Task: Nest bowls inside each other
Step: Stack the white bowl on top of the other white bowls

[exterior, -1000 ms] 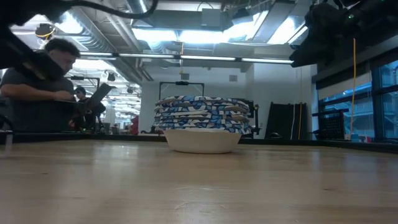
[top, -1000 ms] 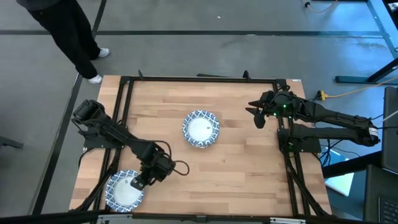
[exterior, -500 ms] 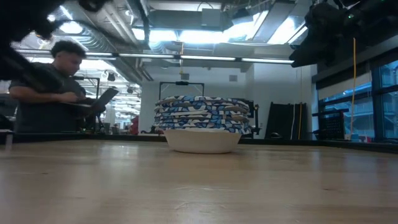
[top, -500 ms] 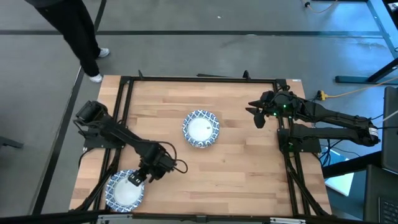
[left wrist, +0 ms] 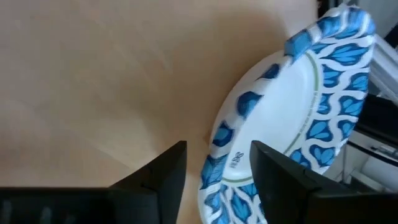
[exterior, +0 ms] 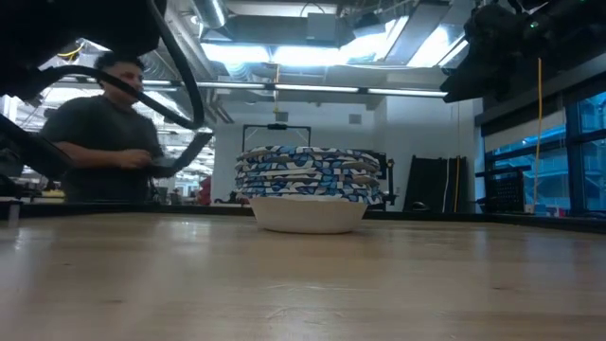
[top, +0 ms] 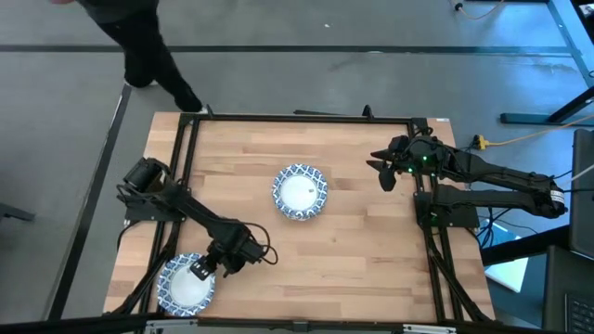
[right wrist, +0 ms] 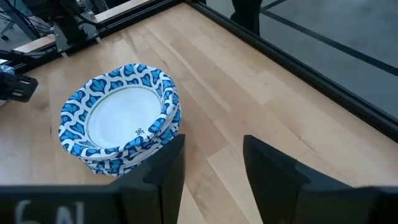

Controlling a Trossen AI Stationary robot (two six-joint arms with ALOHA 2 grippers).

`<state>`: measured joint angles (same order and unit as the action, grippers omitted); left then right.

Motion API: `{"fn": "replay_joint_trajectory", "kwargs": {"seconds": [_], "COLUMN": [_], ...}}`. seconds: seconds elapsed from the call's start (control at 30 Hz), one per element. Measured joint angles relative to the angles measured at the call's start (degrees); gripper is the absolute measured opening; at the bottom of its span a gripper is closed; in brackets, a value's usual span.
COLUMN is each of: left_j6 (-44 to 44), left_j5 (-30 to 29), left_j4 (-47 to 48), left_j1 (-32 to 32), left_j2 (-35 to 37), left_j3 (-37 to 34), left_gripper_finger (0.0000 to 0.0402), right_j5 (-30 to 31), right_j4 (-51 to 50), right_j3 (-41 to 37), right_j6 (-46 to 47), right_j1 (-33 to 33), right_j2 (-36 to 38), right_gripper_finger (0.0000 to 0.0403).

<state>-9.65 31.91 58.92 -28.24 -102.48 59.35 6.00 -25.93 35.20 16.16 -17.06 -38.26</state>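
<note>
Down at the near left corner of the table (top: 371,269) I've got the left gripper (top: 202,270) at the edge of a single bowl (top: 184,285), fingers spread with the rim sitting between them in the left wrist view, not pinched yet as far as I can see. Going in at the rim makes sense to me since it's the only thin bit a two-finger pincer can get around. That bowl sits well apart from the stack (top: 300,192) in the middle of the table, where the other bowls are already nested, rims piled up in the low view. Right gripper (top: 384,173) is parked up over the far right side, fingers apart and empty, out of the way. A person (exterior: 106,133) is moving around beyond the table.
</note>
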Motion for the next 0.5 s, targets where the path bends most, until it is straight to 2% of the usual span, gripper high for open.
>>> {"fn": "replay_joint_trajectory", "kwargs": {"seconds": [0.4, 0.5], "left_j6": [0.0, 0.0], "left_j5": [-0.8, 1.5], "left_j4": [-0.1, -0.1], "left_j1": [0.1, 0.6], "left_j2": [0.0, -0.2], "left_j3": [0.0, 0.0], "left_gripper_finger": [0.0045, 0.0015], "right_j5": [0.0, 0.0], "right_j4": [0.0, 0.0], "right_j3": [0.0, 0.0], "right_j6": [-0.1, -0.1], "right_j1": [0.0, 0.0], "right_j2": [0.0, 0.0], "right_gripper_finger": [0.0162, 0.0162]}}
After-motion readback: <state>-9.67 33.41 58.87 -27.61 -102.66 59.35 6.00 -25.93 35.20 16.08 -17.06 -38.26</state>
